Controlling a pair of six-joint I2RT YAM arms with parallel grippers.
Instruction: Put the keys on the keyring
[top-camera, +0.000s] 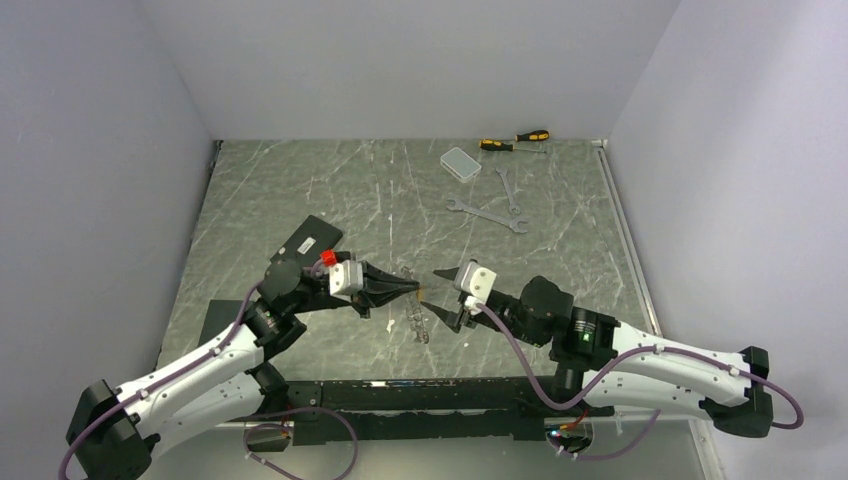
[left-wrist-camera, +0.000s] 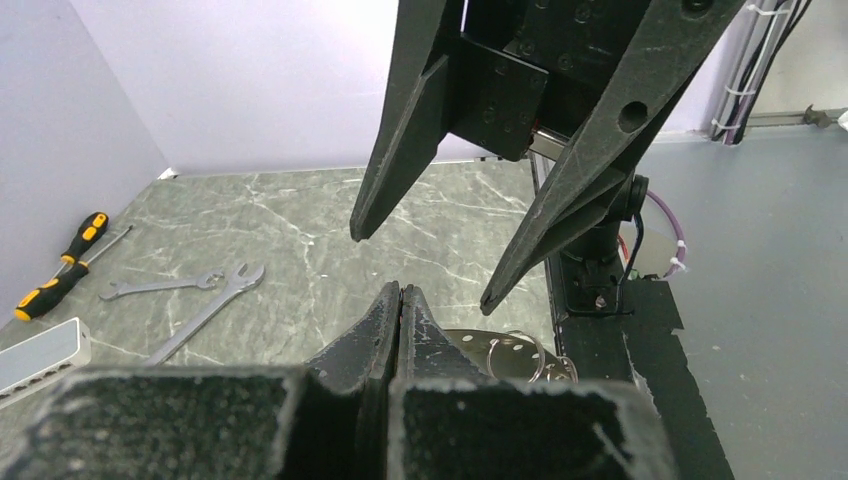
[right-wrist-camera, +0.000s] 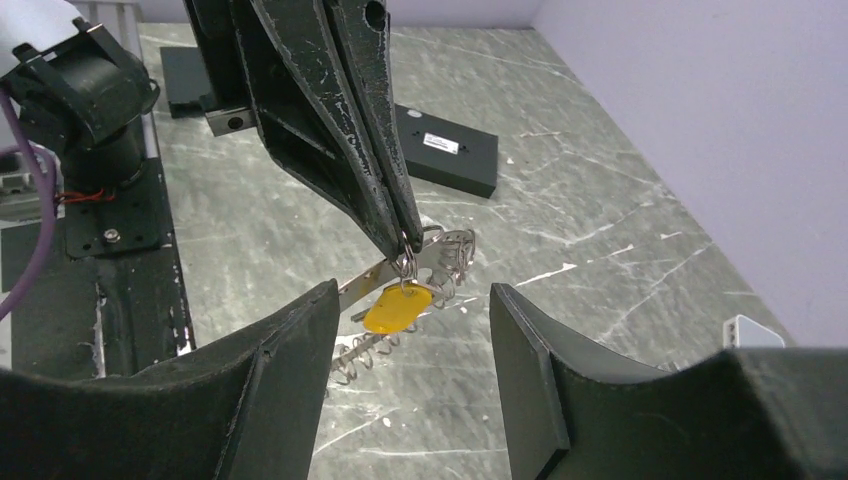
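near the front edge of the table (top-camera: 300, 190), the left pincer (top-camera: 408, 289) was pressed together on the small wire loop of the yellow-headed key (right-wrist-camera: 398, 307), which hung from its tips over the keyring (right-wrist-camera: 445, 252); the keyring, strung with small wire rings, hung in the air beneath; the right pincer (top-camera: 446, 298) stood apart, facing the left tips, one finger to either side of the hanging key; two wrenches (top-camera: 487, 212) lay well behind.
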